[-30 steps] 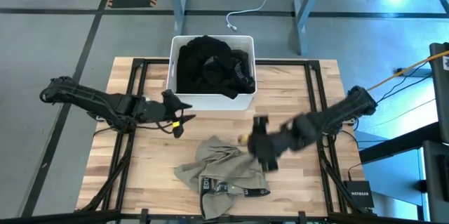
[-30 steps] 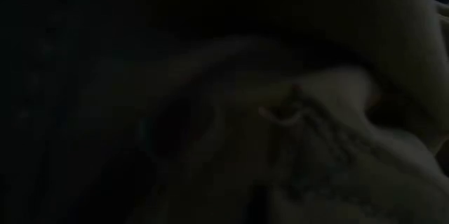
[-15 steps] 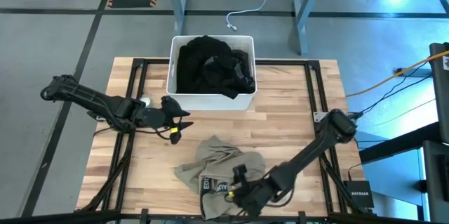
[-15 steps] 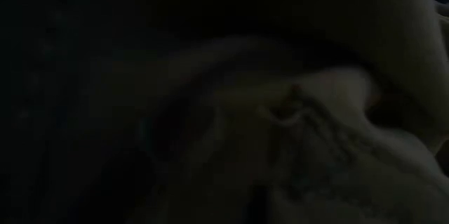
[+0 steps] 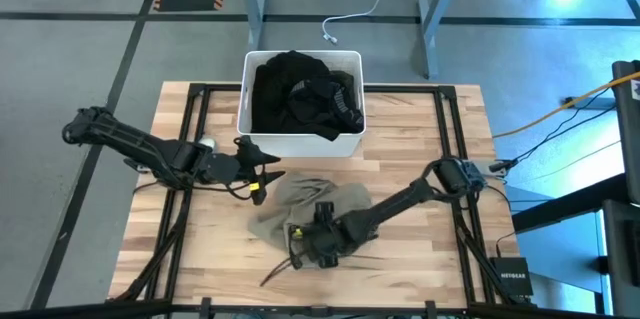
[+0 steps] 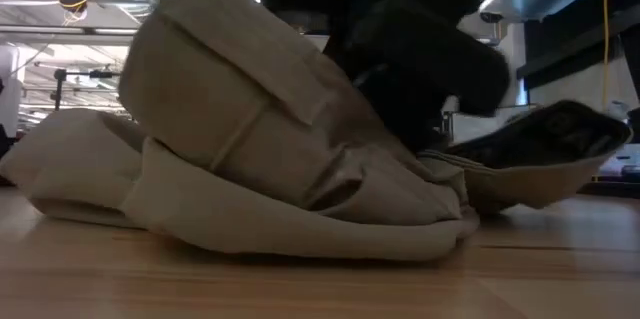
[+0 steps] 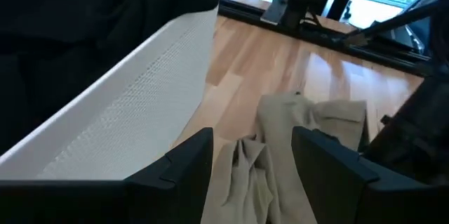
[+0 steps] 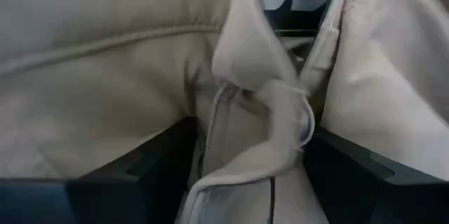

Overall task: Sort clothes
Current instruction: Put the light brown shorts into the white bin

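The khaki trousers (image 5: 318,211) lie bunched on the table (image 5: 420,149), near the white bin (image 5: 300,142) of black clothes (image 5: 300,94). The right gripper (image 5: 318,242) has its jaws part open around a fold. It should lift slowly. The left gripper (image 5: 262,167) waits, jaws open.

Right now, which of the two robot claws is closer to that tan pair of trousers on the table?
The right gripper. It is down on the khaki trousers, with cloth bunched between its fingers. The left gripper hovers open at the trousers' far edge, beside the white bin.
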Available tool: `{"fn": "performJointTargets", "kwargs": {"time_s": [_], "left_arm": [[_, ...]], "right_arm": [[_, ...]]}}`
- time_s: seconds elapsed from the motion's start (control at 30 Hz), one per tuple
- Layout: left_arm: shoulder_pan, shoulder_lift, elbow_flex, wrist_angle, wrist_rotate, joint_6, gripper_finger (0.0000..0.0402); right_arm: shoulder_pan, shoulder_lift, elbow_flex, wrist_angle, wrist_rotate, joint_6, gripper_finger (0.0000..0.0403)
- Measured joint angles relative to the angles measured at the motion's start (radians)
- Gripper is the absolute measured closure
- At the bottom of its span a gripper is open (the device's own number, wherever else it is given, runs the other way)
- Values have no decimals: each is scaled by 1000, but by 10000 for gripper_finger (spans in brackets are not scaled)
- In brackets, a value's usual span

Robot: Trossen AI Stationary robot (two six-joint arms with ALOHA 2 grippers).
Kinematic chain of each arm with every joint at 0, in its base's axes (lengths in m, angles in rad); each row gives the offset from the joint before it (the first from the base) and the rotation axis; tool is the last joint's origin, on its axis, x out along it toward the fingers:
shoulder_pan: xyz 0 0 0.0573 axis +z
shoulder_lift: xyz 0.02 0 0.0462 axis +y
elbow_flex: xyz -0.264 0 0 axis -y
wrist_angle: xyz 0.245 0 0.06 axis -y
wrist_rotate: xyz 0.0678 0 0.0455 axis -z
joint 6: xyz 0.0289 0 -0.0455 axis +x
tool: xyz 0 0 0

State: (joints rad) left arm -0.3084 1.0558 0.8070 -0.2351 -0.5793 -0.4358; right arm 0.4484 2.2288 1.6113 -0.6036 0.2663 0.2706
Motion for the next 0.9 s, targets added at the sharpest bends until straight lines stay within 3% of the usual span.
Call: {"fn": "performJointTargets", "kwargs": {"time_s": [0.13,0.23,0.47,0.77,0.9], "left_arm": [[-7,9,0,-9,2,23,213],[-11,8,0,-25,2,30,213],[-24,3,0,-24,3,70,213],[-62,-73,0,-6,1,76,213],[-80,-105,0,-17,-1,82,213]], "right_arm": [[-39,53,5,-4,-79,55,140],[-54,75,10,-12,-110,72,176],[-55,78,15,-25,-86,142,358],[6,34,52,-94,90,137,358],[17,-11,96,-193,106,125,358]]}}
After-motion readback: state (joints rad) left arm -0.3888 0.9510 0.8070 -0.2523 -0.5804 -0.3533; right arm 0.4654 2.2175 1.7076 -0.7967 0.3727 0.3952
